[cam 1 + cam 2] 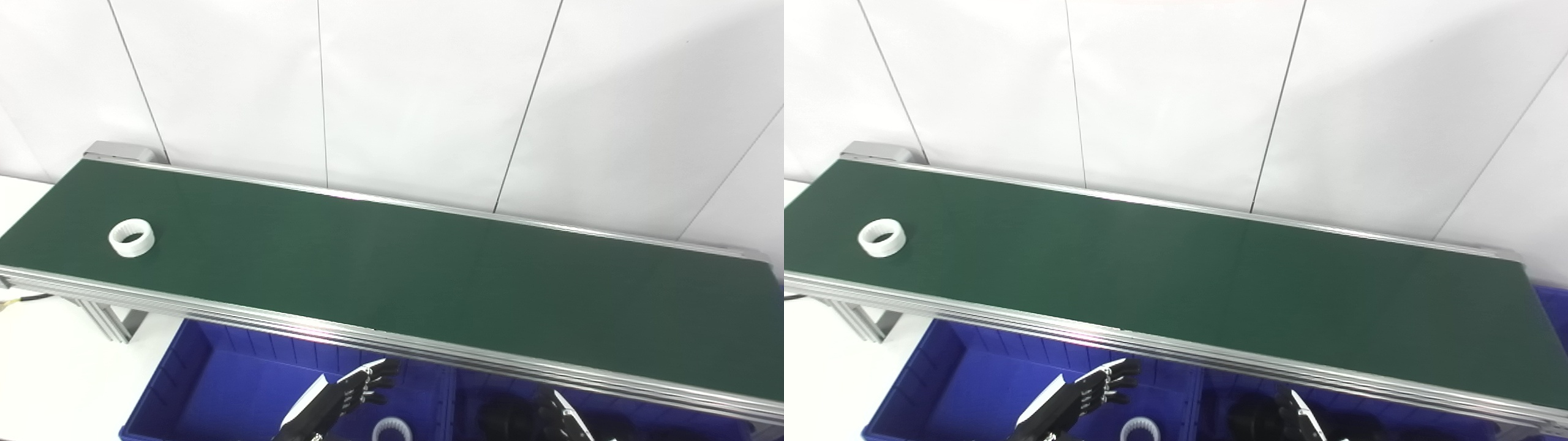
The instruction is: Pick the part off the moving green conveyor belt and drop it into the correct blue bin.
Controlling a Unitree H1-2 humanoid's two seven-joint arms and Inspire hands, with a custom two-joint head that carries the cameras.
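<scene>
A white ring-shaped part (pixel 131 237) lies flat on the green conveyor belt (pixel 392 263) near its far left end. My left hand (pixel 349 395) hangs below the belt's front rail, over the left blue bin (pixel 202 380), open with fingers spread and holding nothing. Another white ring (pixel 392 430) lies in that bin beside the hand. My right hand (pixel 560 419) shows only partly at the bottom edge, over the right blue bin (pixel 618 407), which holds dark parts (pixel 508 416). Whether its fingers are apart or closed is not visible. Both hands are far from the ring on the belt.
A silver rail (pixel 367 334) runs along the belt's front edge above the bins. White wall panels stand behind the belt. The conveyor's metal leg (pixel 110 318) and a white floor area are at the lower left.
</scene>
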